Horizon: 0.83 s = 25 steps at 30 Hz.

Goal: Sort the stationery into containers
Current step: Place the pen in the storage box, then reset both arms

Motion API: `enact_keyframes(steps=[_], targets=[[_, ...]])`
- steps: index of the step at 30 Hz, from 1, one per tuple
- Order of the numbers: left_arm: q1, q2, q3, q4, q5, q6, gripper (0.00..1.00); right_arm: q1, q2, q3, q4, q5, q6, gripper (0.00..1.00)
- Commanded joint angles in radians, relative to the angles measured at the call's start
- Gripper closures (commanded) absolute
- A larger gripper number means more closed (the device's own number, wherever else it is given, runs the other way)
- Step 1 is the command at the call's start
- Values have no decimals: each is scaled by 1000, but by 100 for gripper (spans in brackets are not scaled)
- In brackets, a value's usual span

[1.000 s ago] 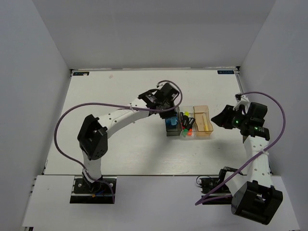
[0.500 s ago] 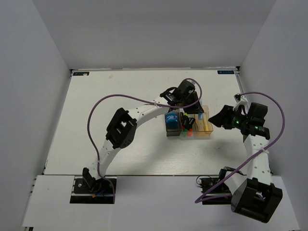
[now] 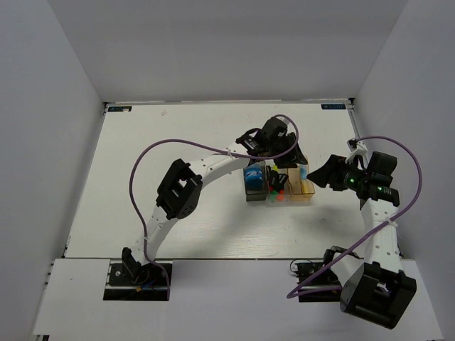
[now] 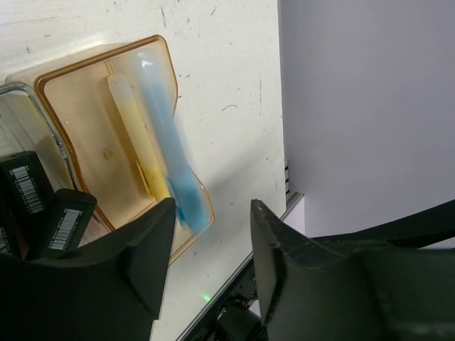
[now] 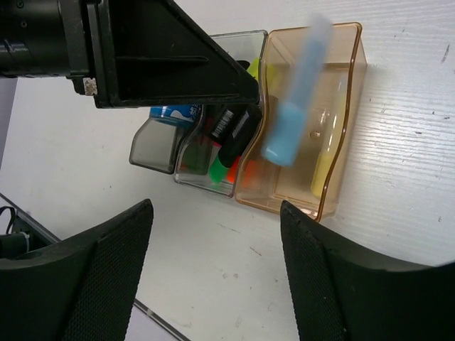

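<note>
Left hand point(image 4: 210, 234) is hanging open over the tan-orange bin point(image 4: 82, 149), blurry light-blue stick point(image 4: 167, 142) crossing its rim; right hand point(image 5: 213, 213) is hovering open over the tabletop point(image 5: 398, 213)

light-blue stick point(image 5: 293, 106) blurred, tilted over tan-orange bin point(image 5: 350, 106); pale yellow piece point(image 5: 323, 162) lies inside it. black markers point(image 5: 231, 133) in clear bin point(image 5: 199, 177) alongside.

The tan-orange bin point(image 5: 346, 135) was glossy see-through plastic, like the clear bin point(image 5: 202, 181) and smoky grey bin point(image 5: 153, 153) joined to it, the light-blue stick point(image 5: 295, 99) looked smooth and slightly translucent, the right gripper point(image 5: 215, 206) had matt, finely pebbled black plastic fingers point(image 5: 92, 277), and the white table point(image 5: 405, 199) showed faint, scuffed wood grain.
</note>
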Motion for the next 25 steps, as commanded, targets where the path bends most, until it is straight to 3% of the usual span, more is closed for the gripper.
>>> enact_keyframes(steps=[1, 4, 5, 6, 7, 9, 10, 11, 12, 13, 14, 15, 16, 17, 20, 21, 25], targets=[[4, -11, -18, 9, 10, -4, 43, -11, 2, 3, 7, -25, -9, 25], [6, -27, -31, 9, 7, -2, 41, -17, -2, 3, 6, -26, -11, 23], [7, -35, -35, 9, 9, 1, 45, -19, -2, 3, 7, -26, -9, 22], [9, -43, -46, 9, 7, 7, 50, -19, -4, 1, 9, -28, -11, 22], [10, -52, -52, 6, 4, 10, 71, -22, -2, 0, 10, -28, -11, 22], [15, -105, -95, -2, -11, 39, 93, -25, -4, -2, 14, 1, -3, 20], [15, -127, -120, -22, -19, 54, 99, -29, -2, -2, 12, 17, 21, 16], [14, -202, -130, -40, -62, 123, 99, -31, -2, -5, 17, 49, 32, 10], [12, -230, -155, -81, -79, 151, 99, -34, 1, 6, 15, 49, 29, 10], [10, -300, -202, -126, -94, 181, 92, -35, 10, 15, -11, 49, 21, 10], [13, -376, -233, -138, -118, 245, 77, -34, 21, 29, -31, 51, 9, 10], [15, -470, -274, -164, -125, 319, 54, -32, 22, 39, -48, 89, 1, 10], [17, -519, -410, -200, -137, 376, 29, -32, 19, 58, -49, 104, 35, 10], [14, -619, -457, -218, -216, 404, 0, -32, 7, 59, -45, 153, 46, 10], [18, -922, -675, -378, -376, 487, 0, -34, -31, 36, -11, 222, 60, 10], [17, -969, -760, -399, -490, 498, 0, -32, -35, 35, -5, 219, 54, 10], [87, -1225, -1000, -501, -554, 524, 0, -28, -51, 33, 4, 170, 47, 10]])
